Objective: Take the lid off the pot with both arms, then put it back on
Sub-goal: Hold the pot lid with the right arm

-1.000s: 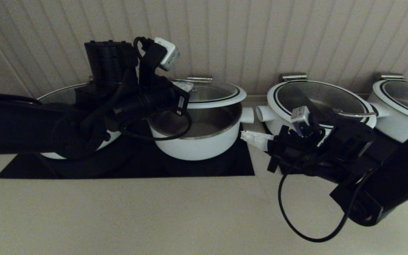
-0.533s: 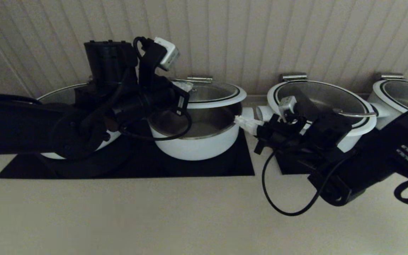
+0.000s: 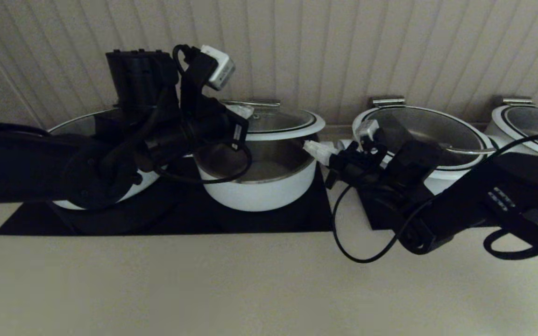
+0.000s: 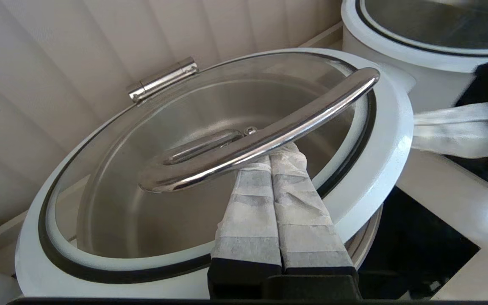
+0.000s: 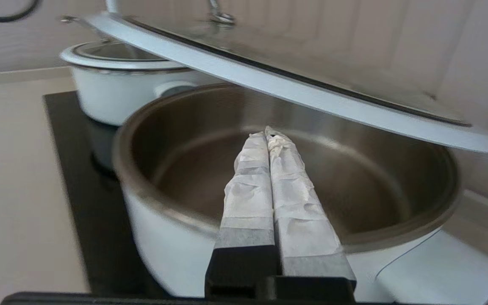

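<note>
The white pot [image 3: 259, 191] stands on a black mat in the middle. Its glass lid [image 3: 285, 122] is tilted, raised on the left and open above the steel interior. My left gripper [image 3: 242, 111] is shut, its taped fingertips [image 4: 286, 154] tucked under the lid's steel hook handle [image 4: 265, 135] and bearing it. My right gripper [image 3: 312, 149] is shut and empty at the pot's right side. In the right wrist view its tips [image 5: 268, 133] reach over the pot's rim [image 5: 167, 212], below the raised lid [image 5: 311, 93].
A wider lidded pot [image 3: 430, 128] stands right of the pot behind my right arm, with another [image 3: 530, 135] at the far right. A third wide pot [image 3: 80, 126] sits behind my left arm. Ribbed wall close behind. Beige counter [image 3: 203, 280] in front.
My right arm has swung left from the counter's edge. Its shut fingertips now reach the gap between the lid and the pot rim. The left arm has risen slightly with the lid.
</note>
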Robot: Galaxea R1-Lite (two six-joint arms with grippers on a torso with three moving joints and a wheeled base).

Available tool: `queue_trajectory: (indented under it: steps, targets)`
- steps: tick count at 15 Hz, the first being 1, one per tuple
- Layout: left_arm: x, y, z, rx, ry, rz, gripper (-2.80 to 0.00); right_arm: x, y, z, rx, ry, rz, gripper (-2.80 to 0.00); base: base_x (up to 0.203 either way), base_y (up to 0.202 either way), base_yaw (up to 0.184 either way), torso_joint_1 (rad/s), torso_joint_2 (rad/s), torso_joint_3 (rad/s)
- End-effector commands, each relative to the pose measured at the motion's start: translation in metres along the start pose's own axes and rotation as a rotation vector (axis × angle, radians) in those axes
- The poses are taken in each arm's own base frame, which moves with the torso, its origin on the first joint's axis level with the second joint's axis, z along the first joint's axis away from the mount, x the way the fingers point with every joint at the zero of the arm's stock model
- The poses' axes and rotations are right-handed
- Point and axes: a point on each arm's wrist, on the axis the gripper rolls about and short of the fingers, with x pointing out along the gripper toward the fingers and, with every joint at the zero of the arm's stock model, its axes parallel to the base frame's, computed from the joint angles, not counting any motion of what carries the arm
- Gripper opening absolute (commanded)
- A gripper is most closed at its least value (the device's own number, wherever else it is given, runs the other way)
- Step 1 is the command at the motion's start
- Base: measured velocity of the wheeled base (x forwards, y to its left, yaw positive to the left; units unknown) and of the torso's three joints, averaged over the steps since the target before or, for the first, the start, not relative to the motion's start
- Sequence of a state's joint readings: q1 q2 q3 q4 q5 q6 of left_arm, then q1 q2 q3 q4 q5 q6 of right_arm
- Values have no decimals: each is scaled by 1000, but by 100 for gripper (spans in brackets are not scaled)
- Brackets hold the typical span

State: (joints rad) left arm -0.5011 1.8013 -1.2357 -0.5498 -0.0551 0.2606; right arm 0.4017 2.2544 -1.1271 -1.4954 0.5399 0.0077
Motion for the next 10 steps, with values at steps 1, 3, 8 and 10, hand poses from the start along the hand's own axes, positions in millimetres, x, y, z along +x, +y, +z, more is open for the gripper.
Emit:
queue_trajectory:
  steps: [1,3,8,10]
  targets:
    - [-2,1,3,2,-11,3,-280,9,-6,-5,-10,-18,-14,-280,0,0,0,0,0,0]
    - [-2,0,3,2,-11,2,-280,16,-11,-7,-16,-27,-41,-280,0,0,0,0,0,0]
    - [-9,1,6,11,-12,1,-280,25,-17,-5,-22,-36,-56,-280,0,0,0,0,0,0]
    - [-14,0,6,16,-5,-1,-280,27,-18,-6,-25,-40,-55,-280,0,0,0,0,0,0]
